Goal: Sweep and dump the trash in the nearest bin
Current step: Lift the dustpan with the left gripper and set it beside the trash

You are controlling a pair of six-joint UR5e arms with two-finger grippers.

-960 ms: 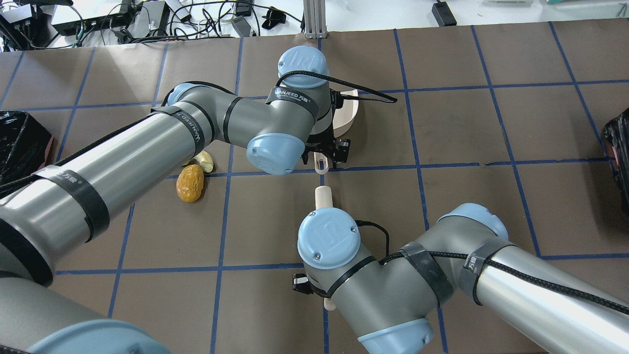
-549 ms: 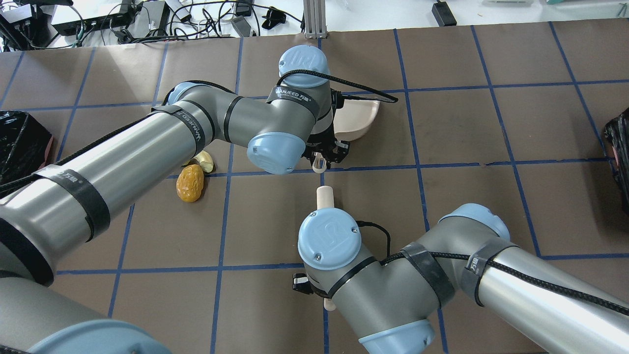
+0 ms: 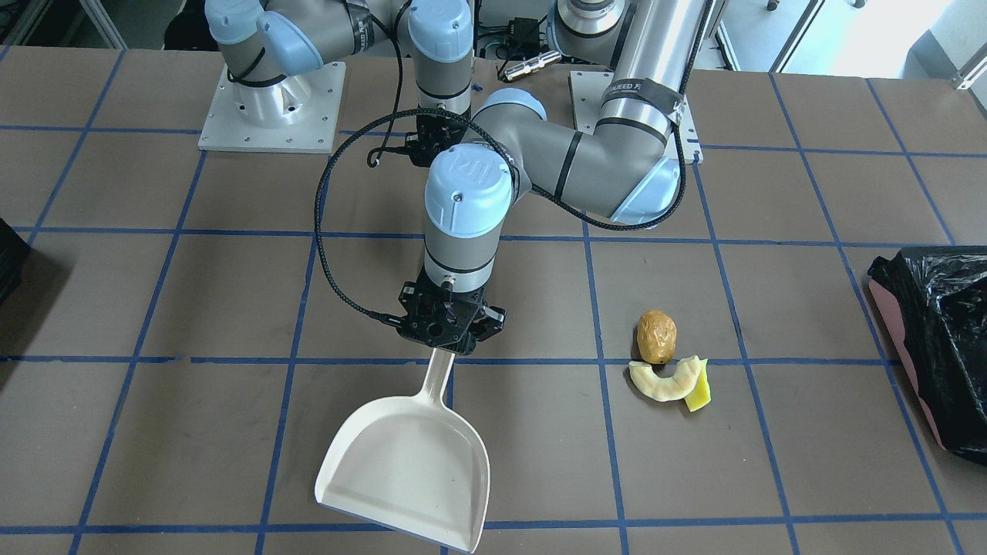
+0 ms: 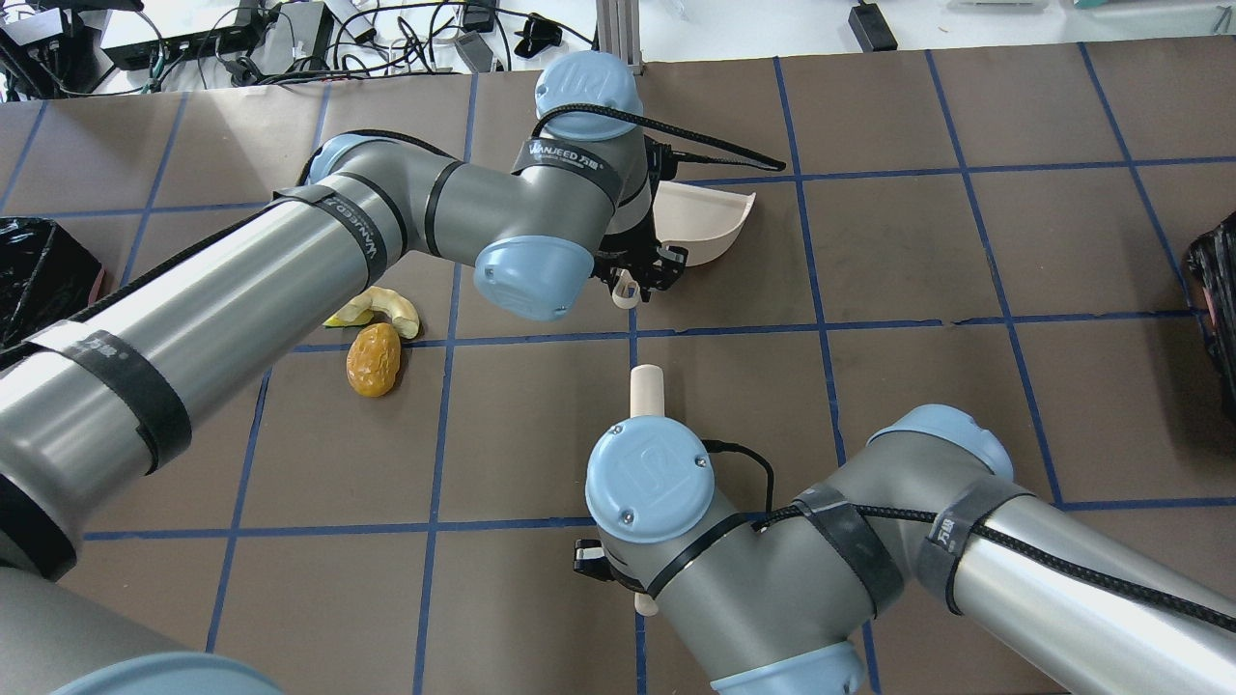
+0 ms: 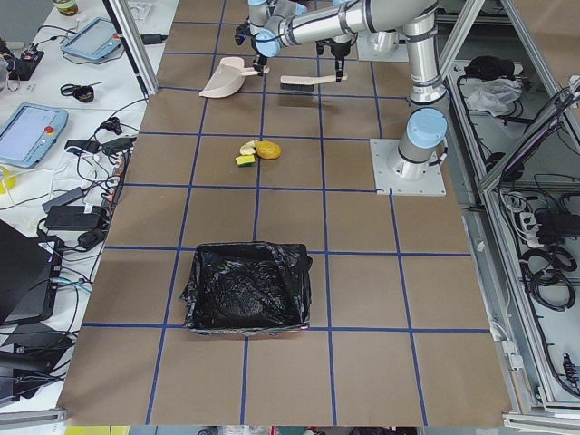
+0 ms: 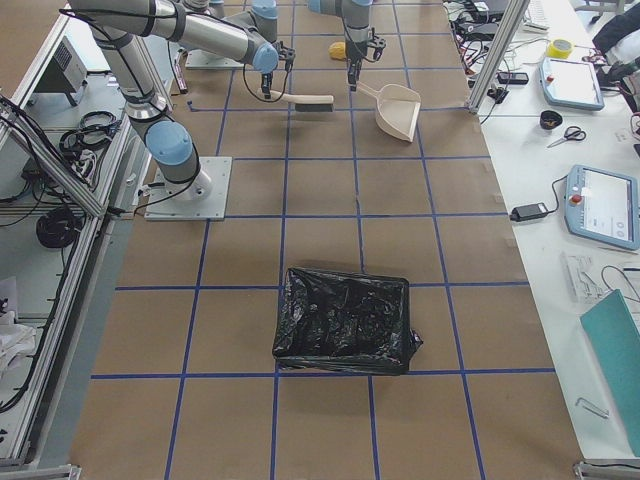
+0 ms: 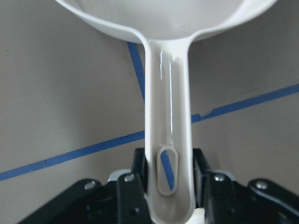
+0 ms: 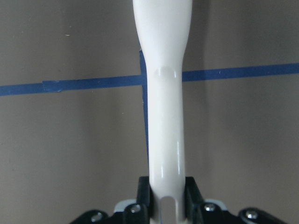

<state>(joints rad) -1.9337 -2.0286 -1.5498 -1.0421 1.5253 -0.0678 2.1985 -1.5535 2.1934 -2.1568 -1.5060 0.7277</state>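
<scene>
We've got the left gripper (image 3: pixel 445 347) clamped on the dustpan (image 3: pixel 409 470) handle, and the right gripper (image 8: pixel 164 198) clamped on the brush (image 8: pixel 163 107) just behind the dustpan. The pan's mouth isn't aimed at the trash (image 3: pixel 655 383), so a sloppy sweep could roll the wrinkled brown lump (image 3: pixel 656 337) right past it. The lump, pale crescent peel (image 3: pixel 672 388) and yellow wedge (image 3: pixel 698 395) huddle well off to the dustpan's side, with the black-bagged bin (image 3: pixel 937 324) beyond them.

Brown table (image 4: pixel 966 270) w/ blue tape grid (image 4: pixel 917 321); white bench (image 5: pixel 32 195) w/ cables (image 5: pixel 100 154) alongside; alu frame (image 5: pixel 130 45).

A white dustpan (image 3: pixel 405 466) and brush (image 6: pixel 305 99) over the brown, blue-taped worktop (image 3: pixel 193 432); tangled cables (image 4: pixel 290 43) beyond its edge, teach pendants (image 6: pixel 603 205) alongside.
</scene>
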